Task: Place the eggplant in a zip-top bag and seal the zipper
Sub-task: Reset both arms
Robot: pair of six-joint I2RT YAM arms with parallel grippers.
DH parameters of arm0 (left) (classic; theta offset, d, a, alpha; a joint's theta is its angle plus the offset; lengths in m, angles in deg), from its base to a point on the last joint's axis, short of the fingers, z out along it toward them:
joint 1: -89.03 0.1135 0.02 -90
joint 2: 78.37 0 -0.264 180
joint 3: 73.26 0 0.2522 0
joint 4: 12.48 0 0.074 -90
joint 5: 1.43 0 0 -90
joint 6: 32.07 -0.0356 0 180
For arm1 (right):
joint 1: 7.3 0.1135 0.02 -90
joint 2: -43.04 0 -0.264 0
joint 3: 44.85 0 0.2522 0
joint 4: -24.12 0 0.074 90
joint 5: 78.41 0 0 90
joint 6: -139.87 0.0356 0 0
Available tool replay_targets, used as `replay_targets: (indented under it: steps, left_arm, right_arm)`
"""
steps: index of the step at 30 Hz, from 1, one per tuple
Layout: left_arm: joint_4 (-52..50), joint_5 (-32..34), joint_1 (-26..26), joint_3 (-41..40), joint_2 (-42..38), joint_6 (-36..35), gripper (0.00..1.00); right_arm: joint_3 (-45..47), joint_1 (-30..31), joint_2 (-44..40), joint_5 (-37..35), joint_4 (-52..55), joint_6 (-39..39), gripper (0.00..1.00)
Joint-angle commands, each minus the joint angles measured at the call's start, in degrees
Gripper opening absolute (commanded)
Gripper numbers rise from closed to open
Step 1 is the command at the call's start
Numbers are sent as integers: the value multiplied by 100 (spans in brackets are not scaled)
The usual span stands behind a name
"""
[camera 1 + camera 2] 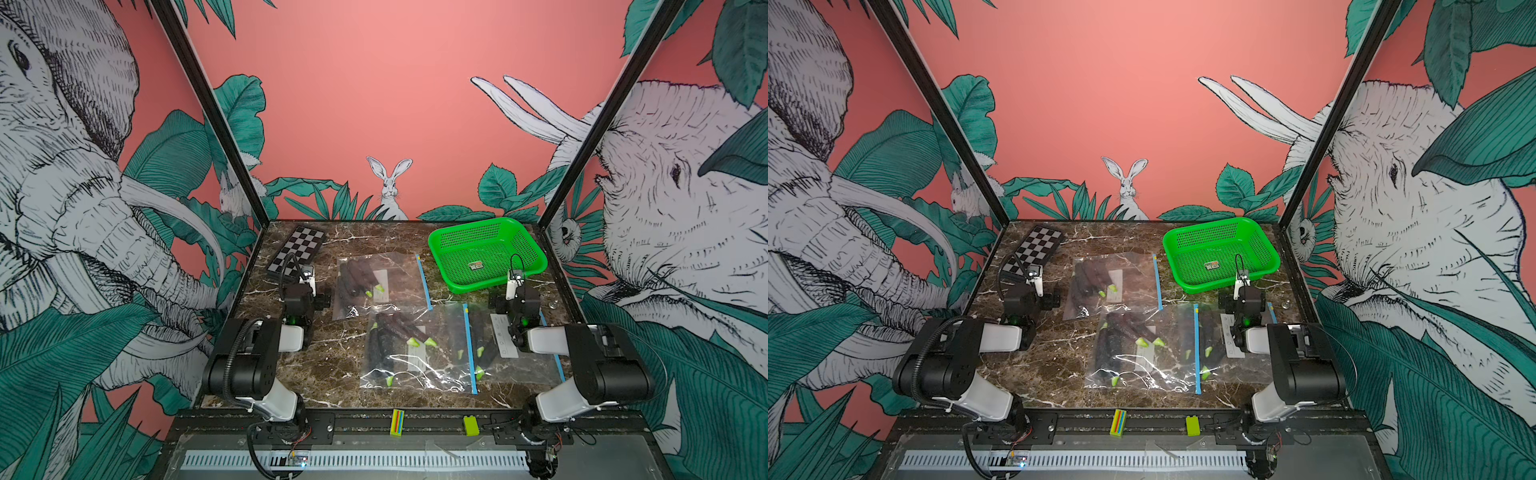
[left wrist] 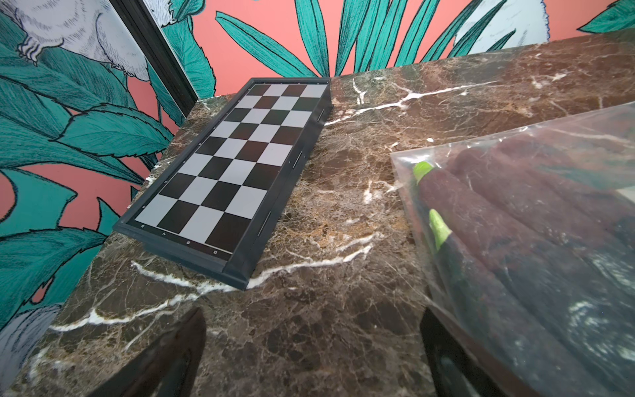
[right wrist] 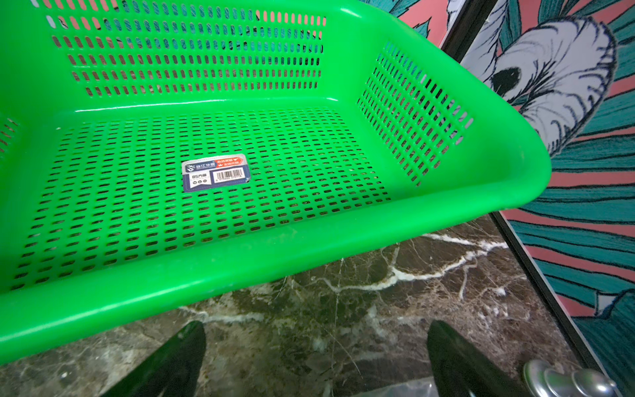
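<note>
Crowding the middle of the marble table (image 1: 324, 374) in a top view, a far bag (image 1: 395, 270), a near bag (image 1: 432, 374) and a right bag (image 1: 490, 332) lie flat with dark eggplants (image 1: 390, 332) inside. The right bag is partly hidden under the right arm (image 1: 582, 357). A chessboard (image 1: 296, 252) sits far left and a green basket (image 1: 473, 233) far right.

In the left wrist view, the left gripper (image 2: 311, 316) stands spread and empty over bare marble between the chessboard and the far bag.

In the right wrist view, the right gripper (image 3: 314, 326), spread and empty, faces the basket's near rim. A metal knob (image 3: 567, 378) is cut off at the frame edge.
</note>
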Motion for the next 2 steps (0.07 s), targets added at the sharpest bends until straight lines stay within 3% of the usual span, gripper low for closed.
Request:
replay_targets:
  steps: [1,2]
  left_arm:
    - [-19,-45,27,110,-42,20,99]
    - [-20,-39,30,109,-42,17,99]
  right_arm:
    - [-84,-29,-58,37,-207,-3,98]
    - [-84,-28,-58,37,-206,-3,98]
